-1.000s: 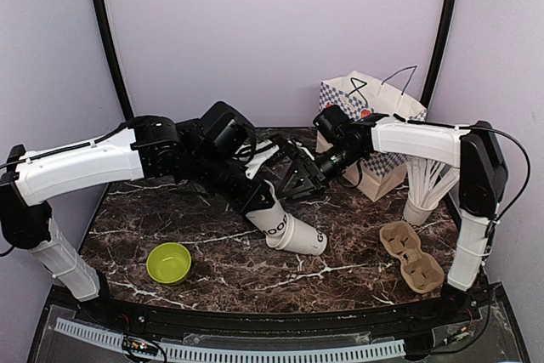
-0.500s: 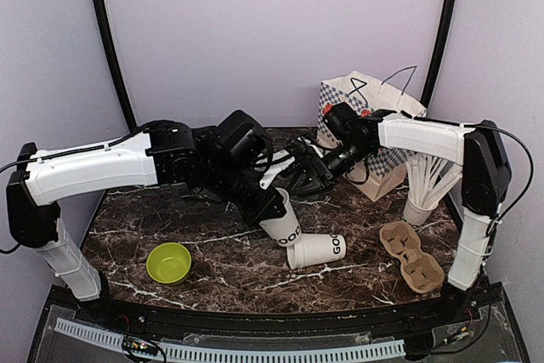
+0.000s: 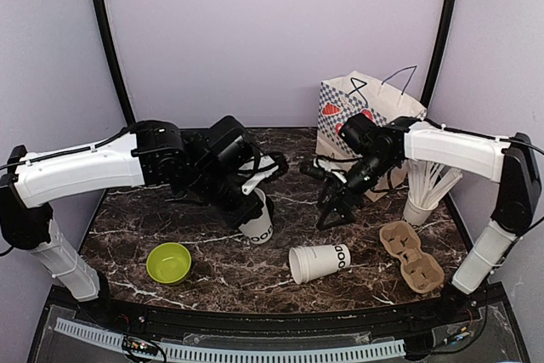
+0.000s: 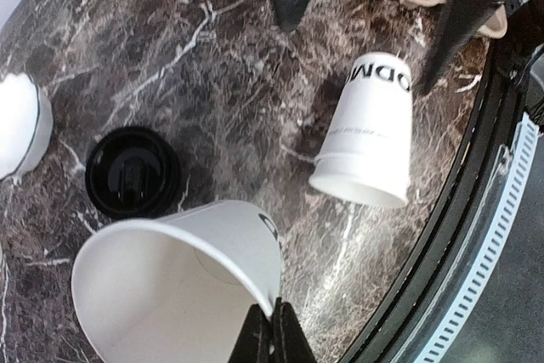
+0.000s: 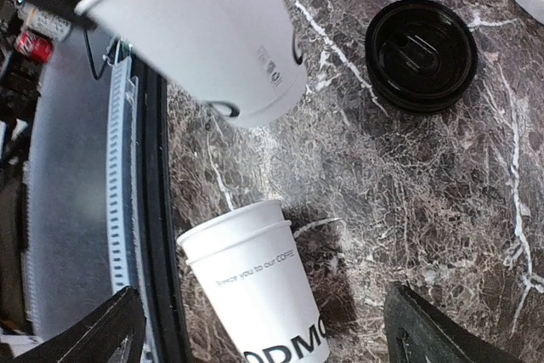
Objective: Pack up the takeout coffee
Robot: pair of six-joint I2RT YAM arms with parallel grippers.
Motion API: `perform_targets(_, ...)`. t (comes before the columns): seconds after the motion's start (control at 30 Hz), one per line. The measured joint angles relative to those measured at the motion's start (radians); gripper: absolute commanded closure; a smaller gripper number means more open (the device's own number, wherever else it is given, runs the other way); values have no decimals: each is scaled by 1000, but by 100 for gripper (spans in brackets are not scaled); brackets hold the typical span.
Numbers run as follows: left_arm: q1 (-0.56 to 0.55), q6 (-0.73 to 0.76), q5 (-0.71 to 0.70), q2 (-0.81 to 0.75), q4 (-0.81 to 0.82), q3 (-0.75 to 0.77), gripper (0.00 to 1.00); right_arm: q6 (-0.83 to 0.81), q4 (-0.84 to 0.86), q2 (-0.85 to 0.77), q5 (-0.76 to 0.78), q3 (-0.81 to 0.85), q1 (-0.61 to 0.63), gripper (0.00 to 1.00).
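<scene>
Neither takeout coffee cup has a lid on. My left gripper point(image 3: 249, 199) point(image 4: 272, 329) is shut on the rim of one white lettered cup point(image 3: 258, 223) point(image 4: 174, 282) point(image 5: 204, 31), held tilted with its mouth up at the table's middle. A second white cup point(image 3: 319, 261) point(image 4: 367, 138) point(image 5: 259, 303) lies on its side near the front edge and shows a double rim. A black lid point(image 4: 133, 172) point(image 5: 421, 54) lies flat on the marble. My right gripper point(image 3: 326, 195) point(image 5: 263, 316) hangs wide open above the lying cup, holding nothing.
A checked paper bag point(image 3: 367, 121) stands at the back right. In front of it stands a white cup of straws point(image 3: 422, 197), with a brown cardboard cup carrier point(image 3: 411, 255) nearer the front. A green bowl point(image 3: 168, 262) sits front left. A white object point(image 4: 17, 129) shows at the left edge of the left wrist view.
The stacked cups came apart: one dropped and rolled toward the front edge, while my left gripper drew the other to the left. My right gripper swung right, still open.
</scene>
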Motion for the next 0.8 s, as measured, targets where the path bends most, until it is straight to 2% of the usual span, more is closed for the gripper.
perform_targets(0.13, 0, 0, 12, -70, 40, -192, 100, -97, 51, -127, 149, -189, 104, 1)
perform_targets(0.23, -3, 1, 23, -124, 97, -343, 100, -139, 89, -171, 251, -270, 184, 1)
perform_targets(0.33, -4, 1, 32, -140, 122, -402, 100, -168, 132, -172, 339, -311, 247, 1)
perform_targets(0.47, -5, 1, 42, -129, 159, -407, 99, -193, 164, -167, 439, -350, 310, 1)
perform_targets(0.67, -15, 11, 59, -80, 177, -402, 74, -208, 179, -138, 501, -357, 355, 1)
perform_targets(0.8, -17, 17, 64, -47, 175, -385, 62, -215, 183, -127, 523, -370, 367, 2)
